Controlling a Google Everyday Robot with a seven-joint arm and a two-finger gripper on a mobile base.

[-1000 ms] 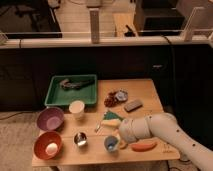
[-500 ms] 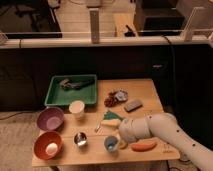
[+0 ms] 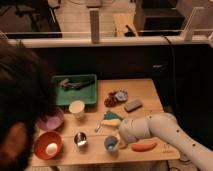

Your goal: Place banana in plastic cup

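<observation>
Dark head (image 3: 20,100) entered left; gripper (image 3: 119,136) unmoved beside plastic cup (image 3: 110,144), grip state unclear.

Green tray (image 3: 93,95), cream cup (image 3: 76,108), purple bowl (image 3: 56,124), red bowl (image 3: 39,144), metal cup (image 3: 80,139), orange carrot (image 3: 144,146)

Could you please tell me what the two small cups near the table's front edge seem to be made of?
The silver cup looks like polished metal: bright glints. The blue cup seems plastic, though that is less sure: flat, even colour, light inside. The gripper is close beside the blue cup.
</observation>
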